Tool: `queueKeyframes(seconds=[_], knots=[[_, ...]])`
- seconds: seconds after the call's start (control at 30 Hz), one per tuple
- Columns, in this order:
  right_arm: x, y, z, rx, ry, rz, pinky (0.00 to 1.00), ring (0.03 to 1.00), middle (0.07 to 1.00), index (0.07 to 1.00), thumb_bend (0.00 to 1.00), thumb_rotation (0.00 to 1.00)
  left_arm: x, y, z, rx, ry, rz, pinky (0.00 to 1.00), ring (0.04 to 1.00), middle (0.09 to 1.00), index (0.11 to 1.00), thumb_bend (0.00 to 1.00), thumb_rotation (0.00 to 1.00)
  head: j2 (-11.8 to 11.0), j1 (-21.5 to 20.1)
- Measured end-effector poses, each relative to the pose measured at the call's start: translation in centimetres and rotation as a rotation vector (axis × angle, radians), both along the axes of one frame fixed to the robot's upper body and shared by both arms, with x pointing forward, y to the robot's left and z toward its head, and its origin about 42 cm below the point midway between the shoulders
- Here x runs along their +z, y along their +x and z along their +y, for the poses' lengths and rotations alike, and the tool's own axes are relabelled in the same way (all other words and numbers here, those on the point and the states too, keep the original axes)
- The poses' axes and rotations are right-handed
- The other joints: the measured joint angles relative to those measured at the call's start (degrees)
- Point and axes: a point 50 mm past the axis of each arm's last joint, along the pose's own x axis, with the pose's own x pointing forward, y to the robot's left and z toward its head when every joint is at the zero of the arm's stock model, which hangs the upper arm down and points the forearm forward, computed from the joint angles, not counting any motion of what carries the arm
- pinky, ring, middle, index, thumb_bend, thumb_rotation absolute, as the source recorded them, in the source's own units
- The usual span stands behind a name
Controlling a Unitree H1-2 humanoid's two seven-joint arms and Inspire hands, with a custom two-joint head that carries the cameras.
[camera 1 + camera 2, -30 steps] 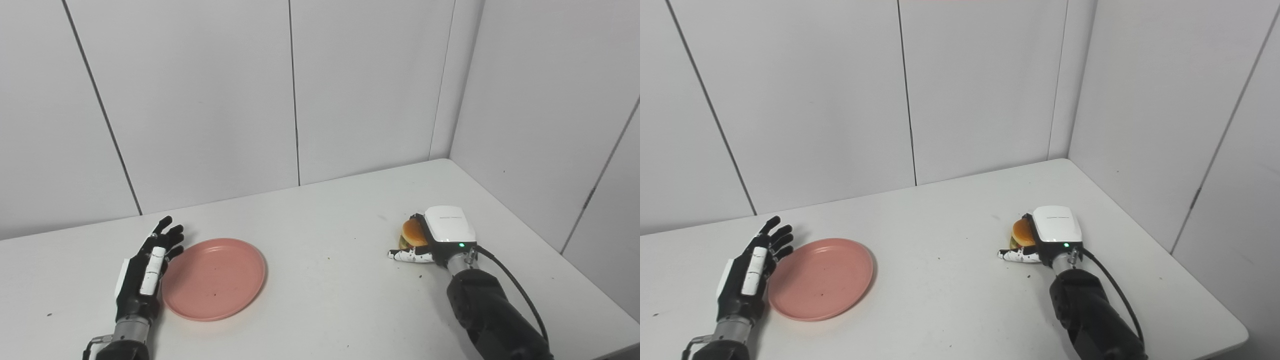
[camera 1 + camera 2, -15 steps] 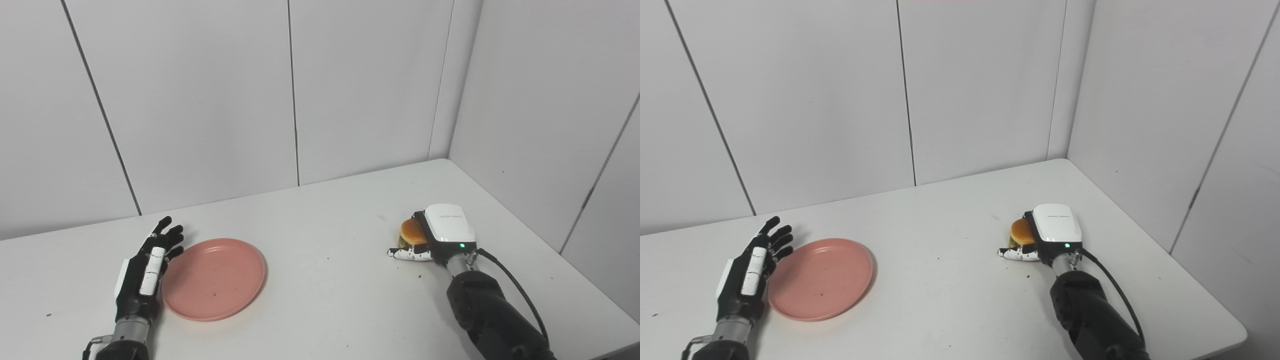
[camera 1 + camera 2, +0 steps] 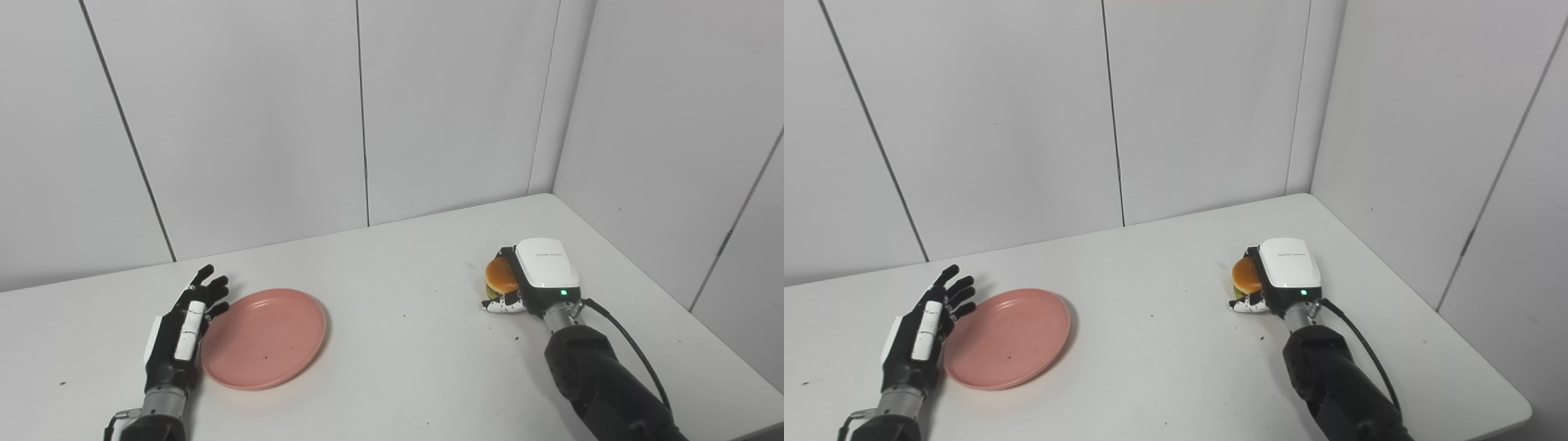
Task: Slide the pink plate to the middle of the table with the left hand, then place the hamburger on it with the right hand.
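1. Right now the white table [image 3: 398,367] is taking up the corner of the room, running up against pale wall panels [image 3: 245,122] at the back and on the right.
2. Over on the right, the black right arm [image 3: 600,386] is reaching in from the bottom edge, with a dark cable looping along it.
3. Left of centre, the pink plate [image 3: 264,338] is lying flat and bare on the table, well apart from the burger.
4. Beside it, the left hand [image 3: 182,327] is resting edge-on, its fingers stretching wide and holding nothing, the palm sitting just against the plate's left rim.
5. Across the table, the right hand [image 3: 539,275], white-backed with a green light glowing, is curling its fingers round the hamburger [image 3: 500,277].
6. That hamburger is sitting in the grip on the right side; whether it is touching the table I cannot tell.
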Motion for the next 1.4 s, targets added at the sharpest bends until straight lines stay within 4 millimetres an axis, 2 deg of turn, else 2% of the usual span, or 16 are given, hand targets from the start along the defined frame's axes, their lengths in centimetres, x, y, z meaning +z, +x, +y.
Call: queueKeyframes(seconds=[0.13,0.2,0.23,0.3,0.33,0.37,0.43,0.5,0.53,0.67,0.77,1.0,1.13,1.23,1.4], knots=[[2.5,-0.2,1.2,0.053,0.002,-0.087,0.25,0.324,0.435,0.488,0.49,0.17,0.1,-0.1,-0.8,-0.003,-0.005,-0.002,0.79,0.834,0.817,0.844,0.90,0.86,-0.2,3.3],[3.5,-0.3,1.8,0.082,0.007,-0.115,0.24,0.309,0.418,0.486,0.49,0.17,0.1,-0.2,-1.5,-0.009,0.010,-0.006,0.78,0.831,0.815,0.840,0.89,0.86,-0.2,3.3],[3.8,-0.3,2.1,0.093,0.011,-0.122,0.23,0.299,0.409,0.485,0.49,0.17,0.1,-0.3,-1.7,-0.010,0.019,-0.008,0.77,0.829,0.814,0.835,0.89,0.86,-0.5,6.5],[4.9,-0.7,3.1,0.131,0.025,-0.160,0.21,0.281,0.391,0.483,0.49,0.17,0.1,-0.4,-2.3,-0.002,0.027,-0.011,0.76,0.822,0.807,0.825,0.89,0.86,-0.6,7.0],[5.3,-0.8,3.5,0.156,0.028,-0.182,0.21,0.278,0.388,0.483,0.49,0.17,0.0,-0.5,-2.6,0.003,0.027,-0.012,0.76,0.820,0.806,0.823,0.89,0.86,-0.7,8.8],[5.7,-0.9,3.9,0.183,0.031,-0.198,0.20,0.271,0.378,0.481,0.50,0.16,0.0,-0.5,-3.0,0.008,0.027,-0.012,0.74,0.814,0.806,0.823,0.90,0.86,-0.7,8.8],[6.3,-0.9,4.5,0.219,0.049,-0.216,0.20,0.263,0.369,0.480,0.50,0.16,0.0,-0.6,-3.8,0.012,0.030,-0.013,0.73,0.811,0.805,0.823,0.90,0.86,-0.8,12.5],[6.8,-1.0,5.2,0.255,0.076,-0.228,0.20,0.262,0.368,0.480,0.50,0.16,0.0,-0.7,-4.5,0.018,0.031,-0.014,0.73,0.807,0.802,0.818,0.90,0.86,-1.0,12.5],[6.9,-1.0,5.5,0.269,0.080,-0.230,0.20,0.265,0.372,0.480,0.50,0.16,0.0,-0.7,-4.8,0.022,0.029,-0.014,0.73,0.803,0.798,0.813,0.90,0.86,-1.0,14.1],[7.0,-0.9,6.5,0.293,0.100,-0.229,0.20,0.263,0.375,0.480,0.50,0.16,0.0,-0.9,-5.8,0.035,0.024,-0.016,0.71,0.792,0.791,0.810,0.88,0.85,-1.8,17.9],[6.9,-0.6,7.8,0.336,0.110,-0.229,0.20,0.270,0.381,0.480,0.50,0.16,0.1,-0.8,-6.4,0.038,0.014,-0.020,0.70,0.792,0.789,0.812,0.88,0.85,-2.1,19.1],[7.0,0.0,12.2,0.434,0.152,-0.237,0.22,0.296,0.404,0.481,0.50,0.16,0.1,-0.9,-6.7,0.045,0.007,-0.030,0.70,0.793,0.787,0.810,0.86,0.84,-2.9,20.9],[6.0,0.6,14.4,0.465,0.176,-0.202,0.22,0.290,0.391,0.482,0.50,0.16,0.1,-0.9,-7.0,0.044,0.001,-0.030,0.70,0.795,0.787,0.812,0.86,0.83,-3.2,21.3],[5.0,1.0,15.2,0.474,0.169,-0.171,0.20,0.273,0.381,0.482,0.50,0.16,0.1,-0.9,-7.1,0.047,-0.003,-0.030,0.70,0.789,0.786,0.807,0.85,0.84,-3.5,21.8],[3.4,1.4,16.1,0.490,0.164,-0.122,0.24,0.315,0.423,0.485,0.50,0.16,0.1,-0.8,-7.2,0.050,-0.006,-0.035,0.71,0.777,0.777,0.792,0.87,0.84,-3.8,22.2]])
